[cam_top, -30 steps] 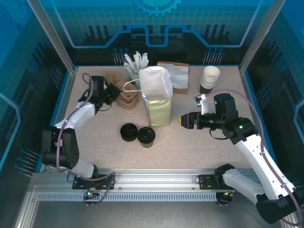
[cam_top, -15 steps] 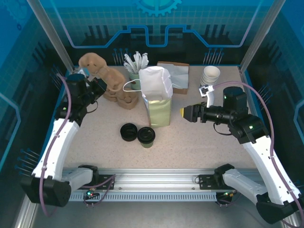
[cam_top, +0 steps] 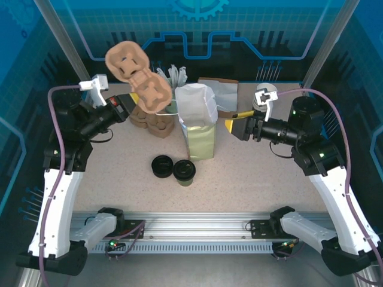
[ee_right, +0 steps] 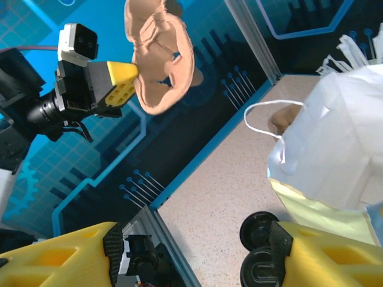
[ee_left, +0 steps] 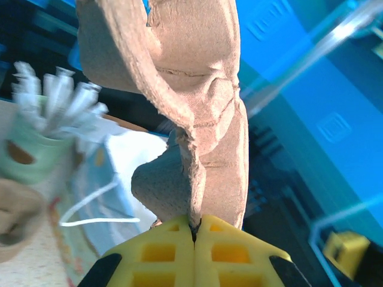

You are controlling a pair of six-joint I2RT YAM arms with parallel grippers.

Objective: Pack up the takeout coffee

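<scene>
The takeout coffee (cam_top: 185,172), a small greenish cup with a black lid, stands in front of the white-and-green paper bag (cam_top: 200,128); its lid (ee_right: 256,272) shows at the bottom of the right wrist view. My left gripper (cam_top: 130,103) (ee_left: 195,224) is shut on the rim of a brown pulp cup carrier (cam_top: 136,73) (ee_left: 197,89), held high in the air to the left of the bag. My right gripper (cam_top: 236,127) (ee_right: 194,251) hovers open to the right of the bag, nothing between its fingers.
A low stack of black lids (cam_top: 161,165) sits just left of the coffee. More carriers (cam_top: 157,124) lie stacked left of the bag. At the back stand a holder of wrapped straws (cam_top: 170,78), napkins (cam_top: 221,92) and a stack of lidless cups (cam_top: 265,97).
My left arm has risen and lifted one carrier off the stack into the air. My right gripper has risen too, with hardly any sideways movement.
</scene>
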